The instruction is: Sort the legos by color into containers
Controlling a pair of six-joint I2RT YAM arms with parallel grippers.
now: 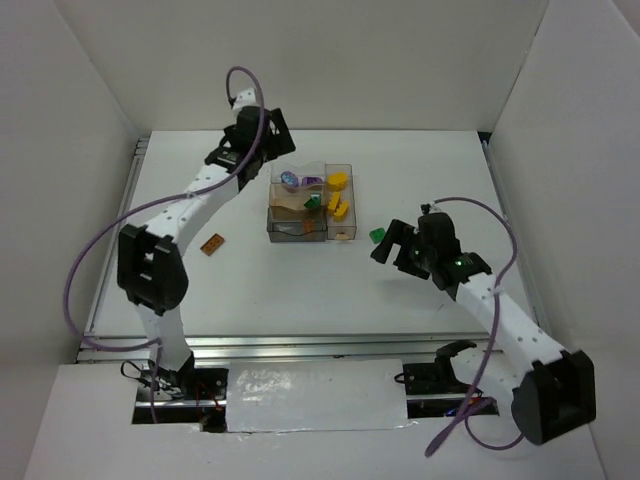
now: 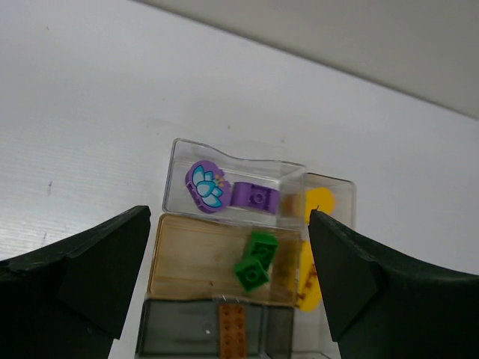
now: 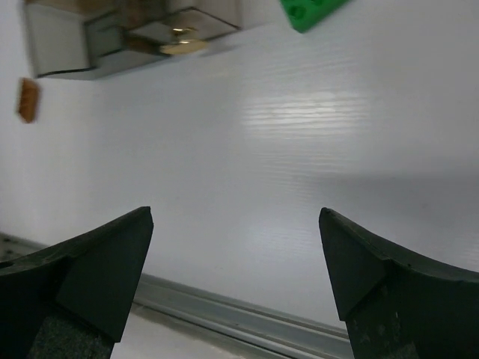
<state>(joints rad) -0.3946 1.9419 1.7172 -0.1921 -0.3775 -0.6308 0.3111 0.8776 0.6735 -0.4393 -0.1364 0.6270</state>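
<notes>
Black fingers of the left gripper (image 2: 228, 224) stand wide apart, empty, over the containers (image 2: 191, 258): a purple flower piece (image 2: 204, 185) and a purple brick (image 2: 254, 197) share the clear bin at 12 o'clock, green bricks (image 2: 257, 259) lie in the tan bin at the centre, an orange-brown brick (image 2: 232, 329) sits in the grey bin at 6 o'clock, and yellow bricks (image 2: 314, 206) lie at 3 o'clock. The right gripper (image 3: 236, 217) is likewise spread and empty above the white table (image 3: 262, 149), with a loose green brick (image 3: 310, 11) at its 11 o'clock, just beside the bins, and what seems to be a loose orange-brown brick (image 3: 28, 99) alone at the cluster's 9 o'clock.
</notes>
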